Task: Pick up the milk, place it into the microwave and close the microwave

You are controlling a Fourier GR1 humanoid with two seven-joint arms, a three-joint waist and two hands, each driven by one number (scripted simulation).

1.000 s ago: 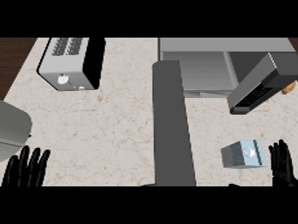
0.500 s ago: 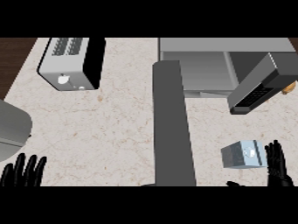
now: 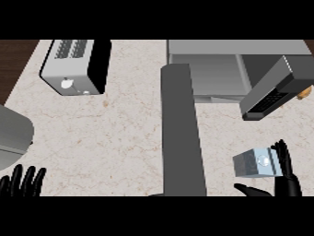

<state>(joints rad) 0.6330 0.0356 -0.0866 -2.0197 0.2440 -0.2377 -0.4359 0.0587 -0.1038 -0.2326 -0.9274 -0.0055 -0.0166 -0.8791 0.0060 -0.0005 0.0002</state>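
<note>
the pale marbled table (image 3: 119, 133) carried a toaster (image 3: 74, 67) at its far left and an open microwave (image 3: 234, 69) at its far right. the milk (image 3: 256, 162) carton stood near the right front, and a grey rounded object (image 3: 3, 138) sat at the left edge.

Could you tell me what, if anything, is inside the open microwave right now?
The microwave shows only a bare grey floor inside. Its open door covers the cavity's left part, so that corner cannot be checked. The milk sits on the counter, beside the right robot hand.

head view | steeply downward | over counter (image 3: 119, 138) | single view
</note>
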